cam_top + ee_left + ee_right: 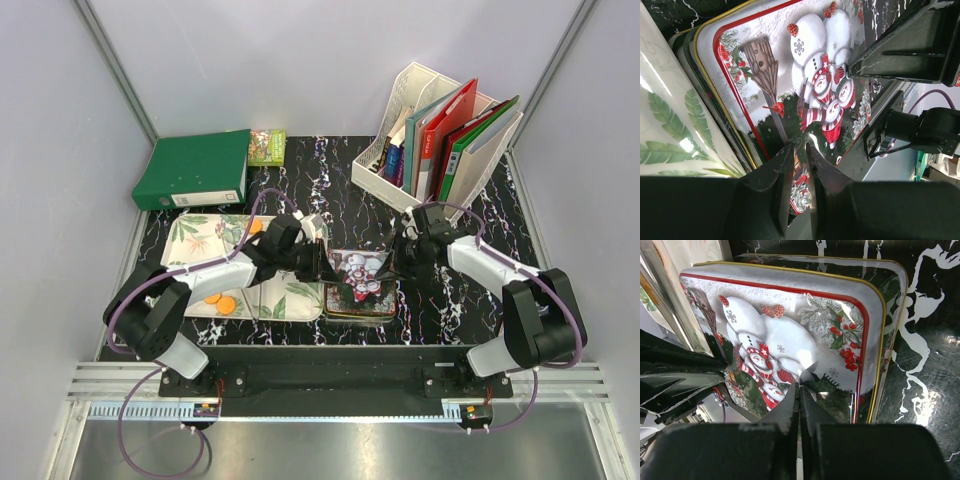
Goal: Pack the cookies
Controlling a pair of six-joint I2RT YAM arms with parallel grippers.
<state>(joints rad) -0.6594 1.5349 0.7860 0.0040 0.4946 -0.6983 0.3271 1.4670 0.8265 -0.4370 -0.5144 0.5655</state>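
A tin with a snowman picture on its closed lid (pixel 362 288) lies at the table's middle. It fills the left wrist view (pixel 805 55) and the right wrist view (pixel 790 325). My left gripper (pixel 325 268) (pixel 800 146) hangs over the lid's left part, its jaws closed to a thin slit with nothing between them. My right gripper (pixel 393 262) (pixel 799 386) is shut and empty over the lid's right part. Two orange cookies (pixel 220 302) lie on the leaf-patterned tray (pixel 195 245) left of the tin. A third orange cookie (pixel 255 226) lies near the tray's back.
A green binder (pixel 195 170) and a small green packet (pixel 266 147) lie at the back left. A white file rack with folders (pixel 440 135) stands at the back right, close behind the right arm. The tray's edge (pixel 670 125) adjoins the tin.
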